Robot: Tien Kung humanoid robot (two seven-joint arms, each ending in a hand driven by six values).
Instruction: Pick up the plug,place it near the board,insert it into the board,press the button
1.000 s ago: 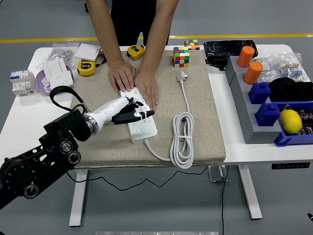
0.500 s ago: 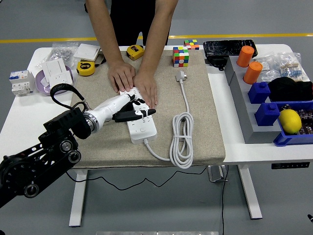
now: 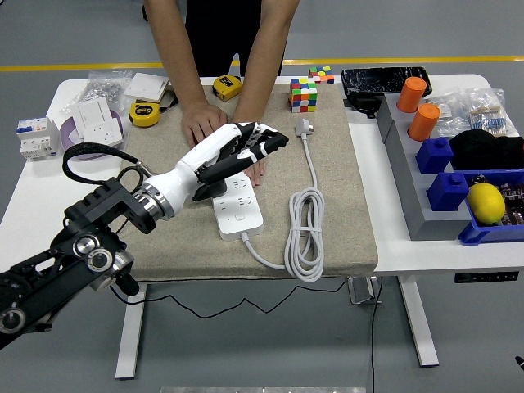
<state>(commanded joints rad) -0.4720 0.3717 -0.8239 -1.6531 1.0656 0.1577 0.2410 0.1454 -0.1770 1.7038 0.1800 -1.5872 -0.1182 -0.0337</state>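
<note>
Beige felt covers the middle of the bench, most likely so the white power strip has something soft and grippy to lie on. A person stands at the far side with both hands down on the mat: one hand rests flat beside the strip's far end, and the other hand seems to press on the strip itself, though the robot's arm hides most of it. My guess is that they are pinning the board so it will not slide when something is pushed into it.

The left robot hand is raised over the far end of the strip, its white-and-black fingers loosely extended toward the plug and holding nothing. It hovers well above the person's hand; they do not touch. The right arm is not to be seen.

The plug lies on the felt, well apart from the strip, to the right of the robot hand and just in front of a colourful cube. Its white cable runs toward the near edge, loops into a coil and returns to the strip's near end, so the lead has slack to be carried over.

I judge the task barely begun: the plug is ungrasped, and the next move calls for a reach further right. The chief risk looks to be the crowding of robot and human fingers over the sockets.
</note>
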